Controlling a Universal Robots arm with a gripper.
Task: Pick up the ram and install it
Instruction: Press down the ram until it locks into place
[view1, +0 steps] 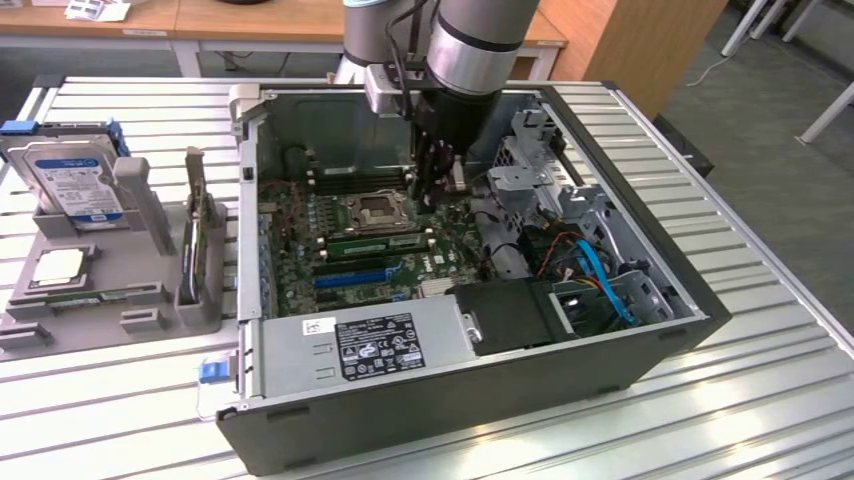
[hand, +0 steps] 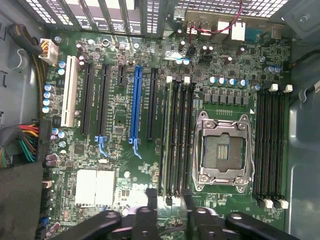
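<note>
The ram (view1: 380, 243) is a long green stick standing on edge in a memory slot of the motherboard, just beside the empty processor socket (view1: 374, 210). In the wrist view the ram (hand: 164, 140) sits in the outermost of the black slots next to the socket (hand: 222, 150). My gripper (view1: 445, 190) hangs inside the open computer case, above the board and near one end of the ram. Its two black fingers (hand: 150, 207) stand apart, so the gripper (hand: 168, 202) is open with nothing between them. It is in line with the ram's end and not touching it.
Black empty memory slots (hand: 270, 145) lie on the socket's other side. A blue expansion slot (hand: 135, 105), the power supply (view1: 360, 340), blue cables (view1: 601, 275) and drive cage (view1: 534, 170) crowd the case. A grey fixture (view1: 80, 300) with a hard drive (view1: 78, 180) stands at the exterior view's left.
</note>
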